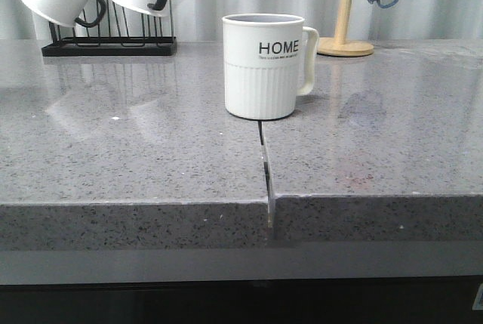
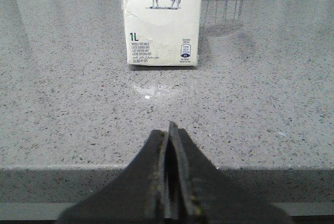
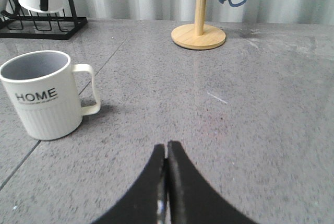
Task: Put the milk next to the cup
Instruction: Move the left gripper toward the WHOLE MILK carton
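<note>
Milk point(image 2: 162, 20) stands upright on my grey surface point(image 2: 62, 104), well ahead of my left hand point(image 2: 170, 182), whose fingers are pressed together, empty. My right hand point(image 3: 167, 182) is likewise closed, empty, with the cup point(image 3: 44, 96) off to one side, upright.
</note>
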Controlling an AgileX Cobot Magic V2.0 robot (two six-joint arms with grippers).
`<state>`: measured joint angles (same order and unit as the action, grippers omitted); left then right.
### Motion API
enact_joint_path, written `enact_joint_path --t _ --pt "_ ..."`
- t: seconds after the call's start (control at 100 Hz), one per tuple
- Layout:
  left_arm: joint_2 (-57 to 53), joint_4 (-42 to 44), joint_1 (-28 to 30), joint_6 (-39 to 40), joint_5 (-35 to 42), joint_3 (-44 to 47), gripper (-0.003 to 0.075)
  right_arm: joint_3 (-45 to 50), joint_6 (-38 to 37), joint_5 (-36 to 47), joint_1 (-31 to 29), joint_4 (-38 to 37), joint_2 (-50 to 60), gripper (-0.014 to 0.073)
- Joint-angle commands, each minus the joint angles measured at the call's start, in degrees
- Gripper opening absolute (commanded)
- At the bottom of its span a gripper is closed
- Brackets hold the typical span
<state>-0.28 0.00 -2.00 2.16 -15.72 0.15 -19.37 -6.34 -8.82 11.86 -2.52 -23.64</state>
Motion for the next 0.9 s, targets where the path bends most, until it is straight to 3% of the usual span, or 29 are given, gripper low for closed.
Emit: enact_joint_path --t 0.0,0.32,0.62,0.89 --pt "-1.8 -0.3 -0.5 0.5 4.3 2.4 -0.0021 -0.4 0.3 -0.4 -0.3 0.9 4.7 -0.0066" --pt "-1.8 -0.3 -0.5 0.5 4.3 2.4 -0.0021 0.6 0.3 -8.4 -0.3 0.9 19.2 -0.0066" --pt "-1.8 -0.3 -0.5 0.5 4.9 2.4 -0.0021 0.6 0.3 -8.0 -0.3 0.9 20.6 -0.0066" --pt "-1.8 0.0 -0.5 0.5 14.4 2.4 -0.0021 0.6 0.3 -7.9 -0.3 0.9 20.6 -0.0066"
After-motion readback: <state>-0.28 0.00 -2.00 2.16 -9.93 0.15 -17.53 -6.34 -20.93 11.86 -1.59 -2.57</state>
